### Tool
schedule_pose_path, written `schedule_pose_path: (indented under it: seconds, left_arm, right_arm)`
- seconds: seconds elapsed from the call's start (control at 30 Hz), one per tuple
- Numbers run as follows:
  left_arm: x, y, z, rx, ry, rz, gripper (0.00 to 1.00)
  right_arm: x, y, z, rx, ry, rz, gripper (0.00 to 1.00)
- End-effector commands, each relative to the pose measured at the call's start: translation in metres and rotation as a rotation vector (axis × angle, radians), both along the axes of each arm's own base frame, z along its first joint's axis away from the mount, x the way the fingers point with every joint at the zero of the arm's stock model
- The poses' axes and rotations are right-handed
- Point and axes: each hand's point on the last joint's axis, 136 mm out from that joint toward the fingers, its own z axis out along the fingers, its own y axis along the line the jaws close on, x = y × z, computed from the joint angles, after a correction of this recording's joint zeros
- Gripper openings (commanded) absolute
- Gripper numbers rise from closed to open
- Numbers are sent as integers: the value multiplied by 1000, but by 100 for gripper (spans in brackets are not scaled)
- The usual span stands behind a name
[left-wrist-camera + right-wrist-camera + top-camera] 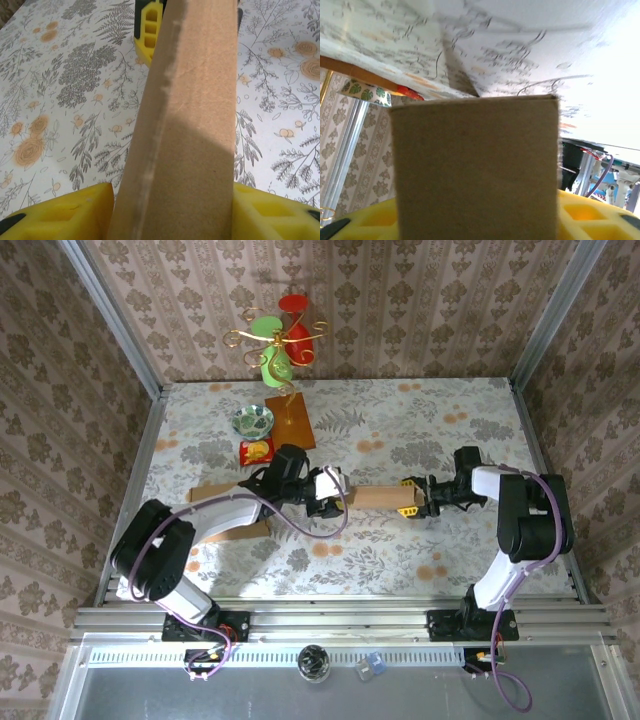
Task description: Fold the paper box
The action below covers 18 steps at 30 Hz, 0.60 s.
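The paper box (pixel 372 497) is a long brown cardboard box held level above the flowered table (pixel 400 430), between both arms. My left gripper (pixel 327 498) is part open around its left end, my right gripper (pixel 413 502) around its right end. In the left wrist view the cardboard (pixel 192 115) runs away from me between the yellow fingers (pixel 75 215), and the far end sits in the right gripper's yellow fingers (pixel 150 27). In the right wrist view the square end of the box stands between the yellow pads (pixel 585 215) and hides what lies behind it.
More brown cardboard (pixel 215 493) lies under my left forearm. Behind it are a red packet (pixel 257 450), a patterned bowl (pixel 253 421) and a wooden base (pixel 290 420) carrying a gold stand with red and green pieces (pixel 280 340). Metal frame rails (pixel 140 450) border the table.
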Motion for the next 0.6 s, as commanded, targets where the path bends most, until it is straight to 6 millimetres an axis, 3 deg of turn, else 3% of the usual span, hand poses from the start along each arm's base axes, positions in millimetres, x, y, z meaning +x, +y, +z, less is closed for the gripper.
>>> schedule_pose_path:
  seconds: [0.0,0.17,0.3,0.4,0.57]
  left_arm:
    - [1,-5,3,-1,81,-11,55]
    - [1,-11,0,8,173,-23,52]
    - [1,-14,0,7,207,-26,50]
    - [3,-14,1,6,210,-11,50]
    - [5,-13,-2,14,232,12,50]
  right_arm:
    - [4,-7,-1,20,16,-25,60]
    - [15,-18,1,0,-7,-40,72]
    - [21,-25,7,-28,-32,-48,73]
    - [28,-36,20,-88,-81,-78,74]
    - [36,-75,55,-300,-231,-192,74]
